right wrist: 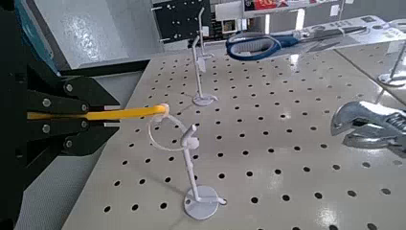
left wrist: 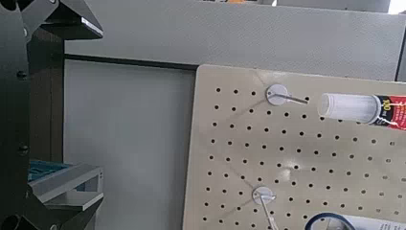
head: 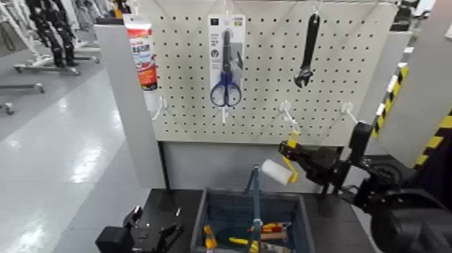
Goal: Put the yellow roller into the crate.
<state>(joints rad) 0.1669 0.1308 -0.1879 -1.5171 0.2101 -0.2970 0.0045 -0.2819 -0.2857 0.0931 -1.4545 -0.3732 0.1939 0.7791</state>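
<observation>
"Right of centre in the head view, where does the yellow roller [head: 276, 172] stand?"

"Still looped on its hook, with its white sleeve hanging above the back of the crate [head: 308, 225]. The right end effector [head: 289, 147] is clamped on the yellow handle, just below the board's edge."

"So the picking isn't done. What's left?"

"Taking it off the hook, lowering it inside and letting go, I'd judge."

"And the left end effector [head: 159, 223]?"

"Lower left of the frame, fingers apart, holding nothing, beside the crate on the dark tabletop [head: 336, 225]."

"Anything in the way?"

"The crate's upright handle [head: 256, 202], close to the sleeve's left end in that view; the roller could catch on it. Yellow and red tools [head: 272, 227] take up some floor inside."

"The rest?"

"Blue-handled scissors [head: 226, 91] at upper centre, a wrench [head: 307, 54] at upper right, a red-and-white tube [head: 142, 57] at upper left, all hanging."
</observation>
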